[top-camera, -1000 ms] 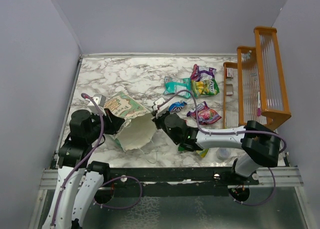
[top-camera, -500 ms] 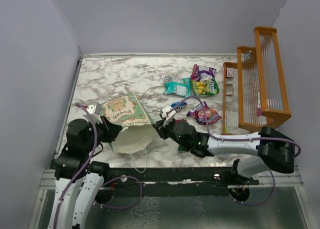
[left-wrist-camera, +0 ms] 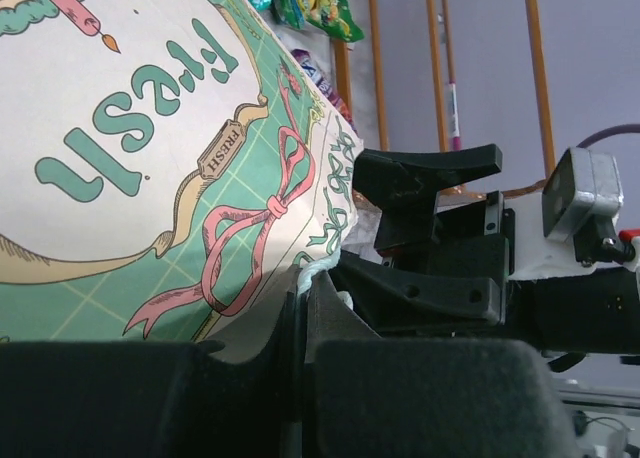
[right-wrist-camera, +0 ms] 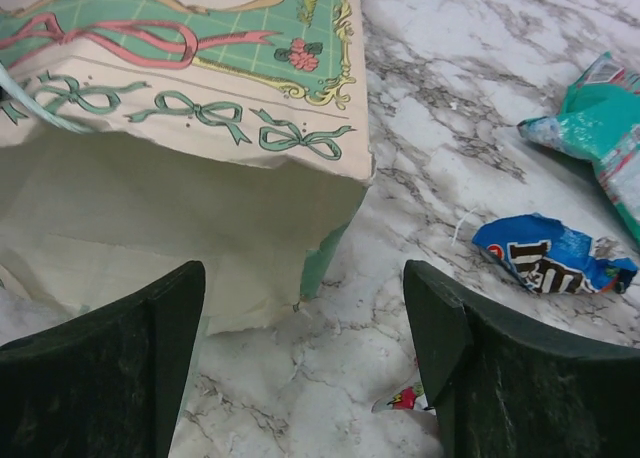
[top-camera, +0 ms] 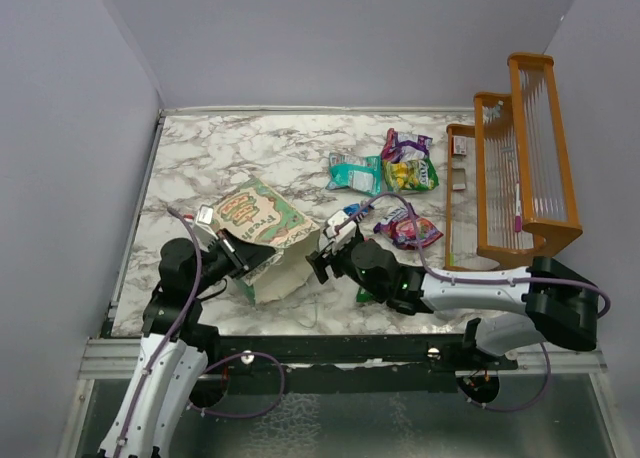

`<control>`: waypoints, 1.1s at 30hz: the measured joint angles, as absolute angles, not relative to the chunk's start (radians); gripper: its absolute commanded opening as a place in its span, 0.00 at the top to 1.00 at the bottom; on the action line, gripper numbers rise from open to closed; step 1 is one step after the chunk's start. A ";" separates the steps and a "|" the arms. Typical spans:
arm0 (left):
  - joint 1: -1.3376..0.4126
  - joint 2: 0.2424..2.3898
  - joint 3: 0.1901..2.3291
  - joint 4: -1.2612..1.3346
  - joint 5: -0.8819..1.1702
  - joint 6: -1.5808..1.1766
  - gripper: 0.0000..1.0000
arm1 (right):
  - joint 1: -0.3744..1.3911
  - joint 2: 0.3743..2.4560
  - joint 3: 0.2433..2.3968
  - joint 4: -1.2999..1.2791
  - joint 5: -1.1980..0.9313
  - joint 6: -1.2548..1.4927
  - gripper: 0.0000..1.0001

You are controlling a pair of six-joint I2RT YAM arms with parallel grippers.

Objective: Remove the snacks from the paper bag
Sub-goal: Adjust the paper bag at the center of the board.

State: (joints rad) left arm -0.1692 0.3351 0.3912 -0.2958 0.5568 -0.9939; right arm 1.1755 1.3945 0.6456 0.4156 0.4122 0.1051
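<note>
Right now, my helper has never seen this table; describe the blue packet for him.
Left of the orange rack lies a cluster of snack packets. The blue packet lies on its side toward the paper bag. It alone is blue with white lettering; its neighbours are teal, green, pink.

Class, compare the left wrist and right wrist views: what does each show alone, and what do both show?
Left wrist only: the orange rack and a yellow-green packet. Right wrist only: the marble table and the white inside of the paper bag. Both: the bag's printed cream-and-green panel.
</note>
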 measured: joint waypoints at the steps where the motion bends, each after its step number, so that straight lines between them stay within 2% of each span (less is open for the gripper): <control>1: -0.169 0.358 0.383 -0.263 0.566 -1.012 1.00 | 1.172 1.384 0.646 0.410 0.417 0.099 0.17; 8: -0.264 0.488 0.382 -0.159 0.571 -1.029 1.00 | 1.148 1.222 0.636 0.319 0.455 0.073 0.12; 16: -0.715 0.812 0.411 -0.169 0.376 -0.971 1.00 | 1.145 0.966 0.626 0.183 0.524 0.065 0.08; 20: -0.801 0.932 0.562 -0.325 0.289 -0.886 1.00 | 1.144 0.875 0.619 0.143 0.551 0.065 0.08; 23: -0.805 0.920 0.805 -0.440 0.171 -0.796 1.00 | 1.144 0.849 0.619 0.111 0.565 0.057 0.08; 26: -0.805 0.816 0.912 -0.422 0.060 -0.754 1.00 | 1.144 0.840 0.619 0.087 0.568 0.053 0.07; 29: -0.805 0.693 0.840 -0.387 0.009 -0.756 1.00 | 1.144 0.836 0.619 0.076 0.567 0.041 0.07; 33: -0.805 0.726 0.622 -0.323 0.048 -0.825 1.00 | 1.144 0.836 0.616 0.065 0.567 0.038 0.07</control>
